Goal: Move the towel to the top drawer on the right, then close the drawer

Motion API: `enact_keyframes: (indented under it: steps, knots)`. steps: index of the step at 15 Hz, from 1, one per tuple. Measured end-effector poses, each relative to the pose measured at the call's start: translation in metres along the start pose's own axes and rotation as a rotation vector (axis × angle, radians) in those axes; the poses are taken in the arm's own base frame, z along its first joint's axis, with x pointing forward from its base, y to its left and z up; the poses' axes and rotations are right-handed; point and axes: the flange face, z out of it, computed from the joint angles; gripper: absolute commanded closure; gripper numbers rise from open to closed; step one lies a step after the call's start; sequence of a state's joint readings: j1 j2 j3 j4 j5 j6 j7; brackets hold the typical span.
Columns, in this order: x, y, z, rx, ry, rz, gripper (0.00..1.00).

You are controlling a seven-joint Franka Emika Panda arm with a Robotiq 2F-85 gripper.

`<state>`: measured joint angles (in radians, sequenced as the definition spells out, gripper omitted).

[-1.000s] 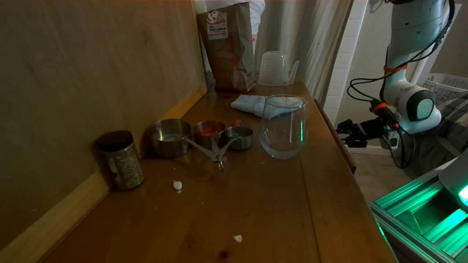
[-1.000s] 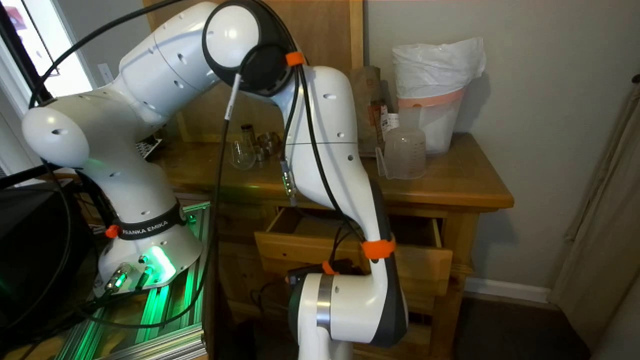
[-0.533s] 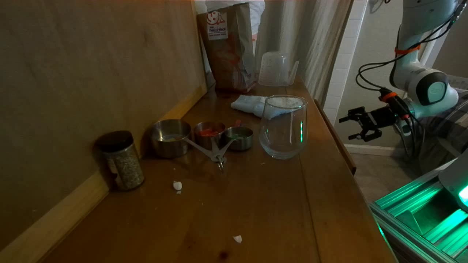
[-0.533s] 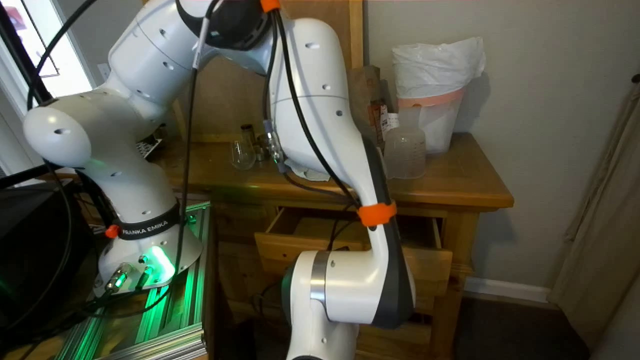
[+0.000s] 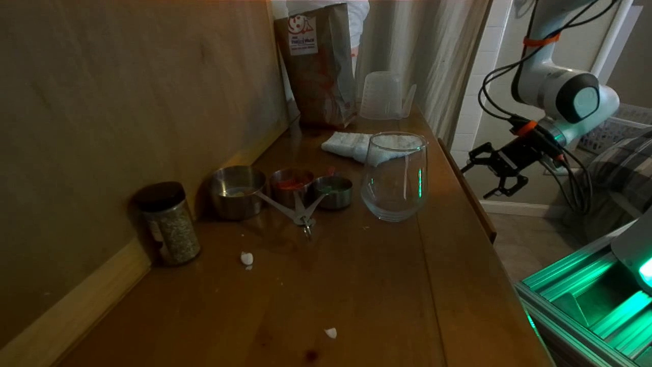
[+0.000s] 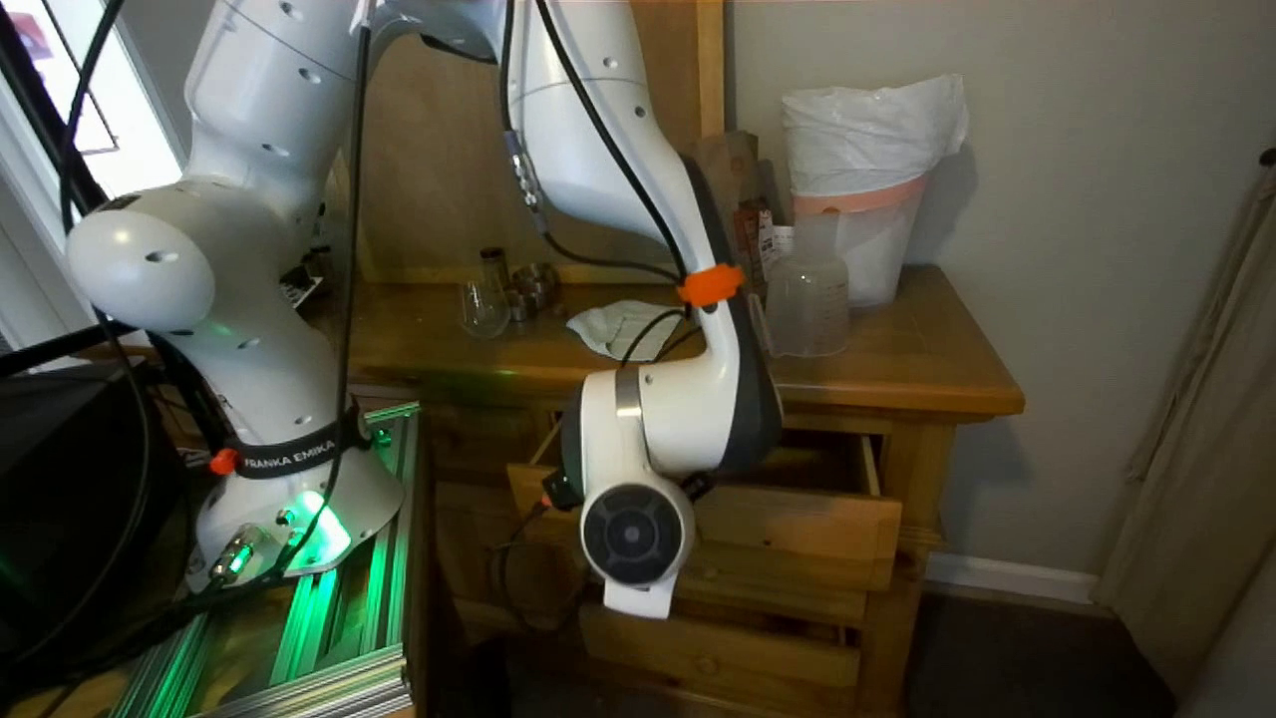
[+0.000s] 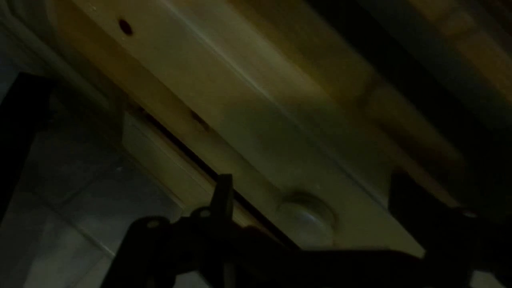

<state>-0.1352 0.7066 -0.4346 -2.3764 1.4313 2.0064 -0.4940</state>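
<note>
In the wrist view, make out the gripper (image 7: pixel 312 178) only as a dark silhouette cropped at the lower edge, and a round knob (image 7: pixel 306 222) only as a blur. Cannot follow the arm (image 6: pixel 688 414) beyond the top edge in both exterior views, nor see behind it, in an exterior view, the gripper's tips or part of the top drawer (image 6: pixel 797 531). Cannot see the whole towel (image 6: pixel 606 324) past the cables (image 6: pixel 639 334). Cannot read the small print on the paper bag (image 5: pixel 316 76) or identify the white bits (image 5: pixel 247 258), too tiny.
</note>
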Motion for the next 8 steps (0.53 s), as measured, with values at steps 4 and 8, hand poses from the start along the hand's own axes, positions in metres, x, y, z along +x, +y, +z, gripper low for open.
enact_keyframes:
  steps: [4,8]
  knots:
    - [-0.034,-0.019,0.02,-0.083,0.044,-0.096,0.0]
    - [-0.03,-0.014,0.015,-0.058,0.038,-0.081,0.0]
